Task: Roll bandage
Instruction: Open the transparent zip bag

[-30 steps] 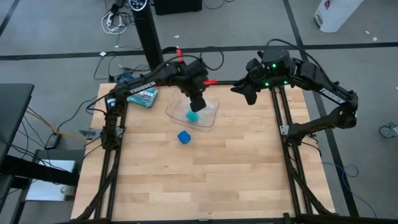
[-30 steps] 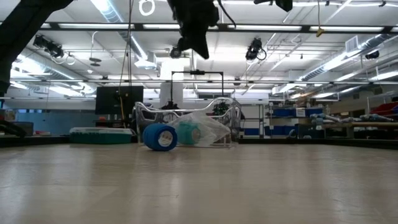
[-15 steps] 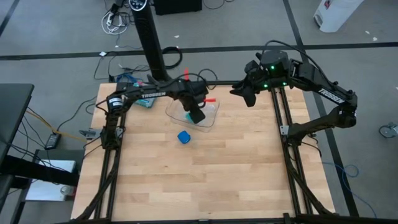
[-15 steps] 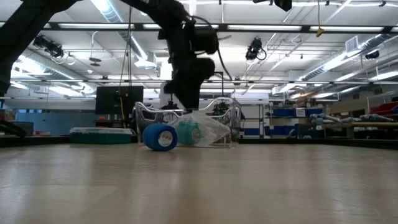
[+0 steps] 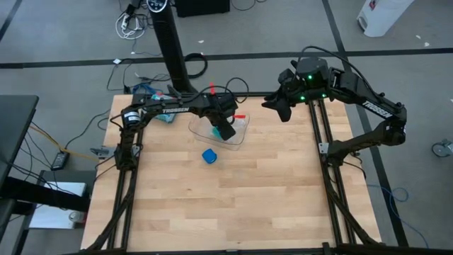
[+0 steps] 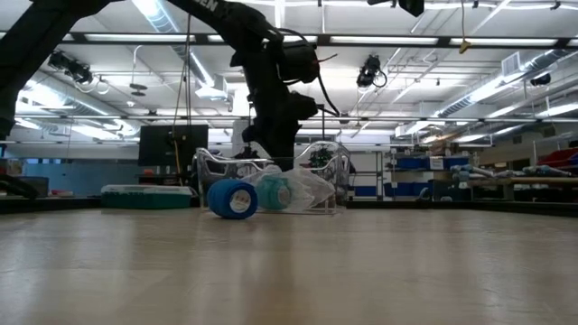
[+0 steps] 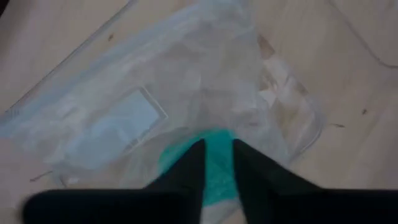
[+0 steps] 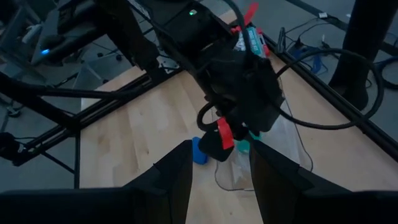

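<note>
The bandage is a small blue roll (image 5: 209,156) (image 6: 232,199) resting on its curved side on the wood, clear of both grippers. Just behind it lies a clear plastic bag (image 5: 237,127) (image 7: 155,81) with a teal roll (image 6: 274,191) in it. My left gripper (image 5: 226,132) (image 7: 217,146) reaches steeply down onto that bag, partly open above the teal roll. My right gripper (image 5: 283,110) (image 8: 221,155) hangs high over the far right of the table, open with nothing between its fingers. My left gripper has nothing between its two fingers (image 7: 189,171) yet. The fingers come from above, slanting down. Their tips hide part of the teal roll. The roll lies in the bag in a clear plastic bin.
A green-and-white box (image 5: 164,112) (image 6: 144,194) lies at the far left corner. The near half of the wooden table (image 5: 233,205) is bare wood. Cables and a black post stand beyond the far edge.
My left gripper has come straight down from well above the bag until its fingers are just above the teal roll; most of the drop was in the first half second. The blue roll and the bag have stayed where they were.
</note>
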Tool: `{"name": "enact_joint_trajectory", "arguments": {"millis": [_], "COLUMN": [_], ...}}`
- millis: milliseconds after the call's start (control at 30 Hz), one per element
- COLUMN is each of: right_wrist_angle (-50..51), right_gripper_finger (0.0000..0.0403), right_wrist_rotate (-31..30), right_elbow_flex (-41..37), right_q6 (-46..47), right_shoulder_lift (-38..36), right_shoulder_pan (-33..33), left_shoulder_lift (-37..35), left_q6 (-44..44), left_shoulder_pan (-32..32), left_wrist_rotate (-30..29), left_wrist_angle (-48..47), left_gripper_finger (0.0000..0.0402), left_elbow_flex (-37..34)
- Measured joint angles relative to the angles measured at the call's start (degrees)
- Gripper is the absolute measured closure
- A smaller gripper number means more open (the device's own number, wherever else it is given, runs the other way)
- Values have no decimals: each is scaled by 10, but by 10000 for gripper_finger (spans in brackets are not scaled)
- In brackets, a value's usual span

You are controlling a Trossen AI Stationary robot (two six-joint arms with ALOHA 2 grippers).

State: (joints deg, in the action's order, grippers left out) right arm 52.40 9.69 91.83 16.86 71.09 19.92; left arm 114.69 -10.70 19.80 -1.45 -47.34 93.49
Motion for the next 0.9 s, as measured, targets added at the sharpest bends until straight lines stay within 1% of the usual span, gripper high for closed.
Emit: {"name": "enact_joint_trajectory", "arguments": {"millis": [67,100,167,267,367,467,567,633,667,767,833,900], "right_wrist_angle": [0,0,0,0,0,0,0,0,0,0,-3,-5], "right_gripper_finger": [253,253,253,253,253,253,253,253,253,253,253,253], "right_wrist_rotate": [-5,-6,-7,-11,-12,-13,-13,-13,-13,-13,-13,-13], "right_elbow_flex": [0,0,0,0,0,0,0,0,0,0,0,0], "right_q6": [0,0,0,0,0,0,0,0,0,-2,-4,-4], "right_shoulder_lift": [0,0,0,0,0,0,0,0,0,0,0,0], "right_shoulder_pan": [0,0,0,0,0,0,0,0,0,0,0,0], "left_shoulder_lift": [0,0,0,0,0,-7,-11,-12,-13,-12,-8,-5], "left_q6": [3,4,4,-3,3,24,41,49,55,47,27,13], "left_shoulder_pan": [-2,-3,-4,-3,-3,-5,-6,-6,-4,-2,-2,-2], "left_wrist_rotate": [1,0,-3,-3,-2,-6,-18,-14,-3,39,46,47], "left_wrist_angle": [-1,-1,3,-5,-33,-57,-73,-87,-91,-94,-93,-72], "left_gripper_finger": [374,387,394,397,398,399,399,400,400,400,396,384], "left_elbow_flex": [0,0,0,2,31,76,139,178,191,185,156,119]}}
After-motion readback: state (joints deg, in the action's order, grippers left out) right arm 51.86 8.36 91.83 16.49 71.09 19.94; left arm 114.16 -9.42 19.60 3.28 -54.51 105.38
